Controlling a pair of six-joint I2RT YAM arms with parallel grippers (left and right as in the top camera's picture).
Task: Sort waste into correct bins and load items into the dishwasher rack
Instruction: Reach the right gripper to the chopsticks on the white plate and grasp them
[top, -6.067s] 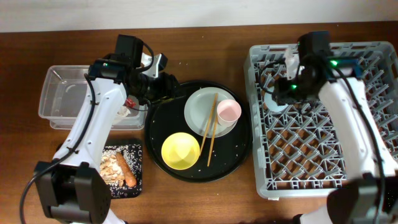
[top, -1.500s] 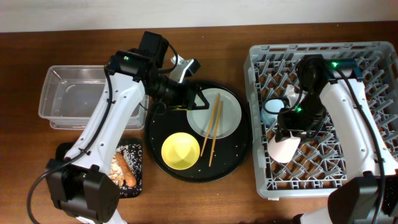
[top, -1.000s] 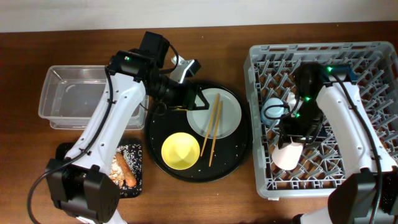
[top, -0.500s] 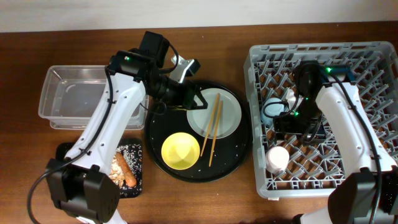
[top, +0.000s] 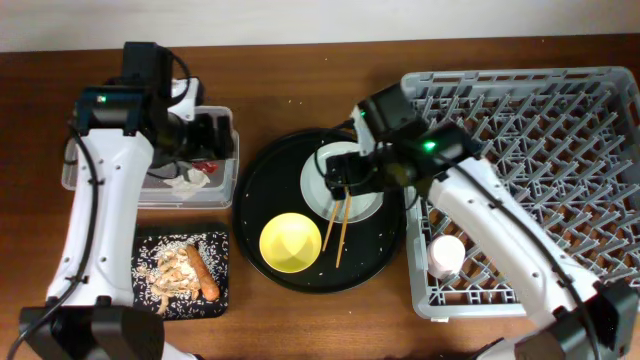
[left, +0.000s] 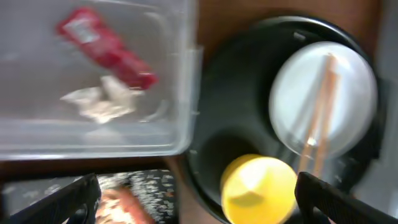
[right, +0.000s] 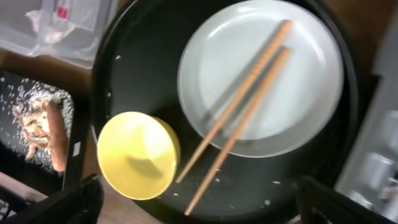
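Note:
My left gripper (top: 214, 142) hangs open over the clear tub (top: 228, 188), which holds the red wrapper (left: 106, 47) and white tissue (left: 99, 103). Over the pale plate (top: 362, 196) on the round black tray, my right gripper (top: 336, 178) is open and empty. The chopsticks (right: 244, 116) lie across the plate (right: 261, 68), their tips beside the yellow bowl (top: 291, 242). Food scraps and the sausage stick (top: 205, 276) lie on the flat black tray (top: 218, 246). A pink cup (top: 446, 255) stands upturned in the grey rack (top: 600, 82). The blue cup is hidden.
The large round black tray (top: 268, 190) sits between the bins and the rack, with rice bits scattered on it. My right arm stretches from the rack's near corner across its left edge. Brown tabletop shows along the back and front.
My left arm has swung from the round tray to over the clear tub, where wrapper and tissue now lie. My right arm has left the rack and reached over the plate.

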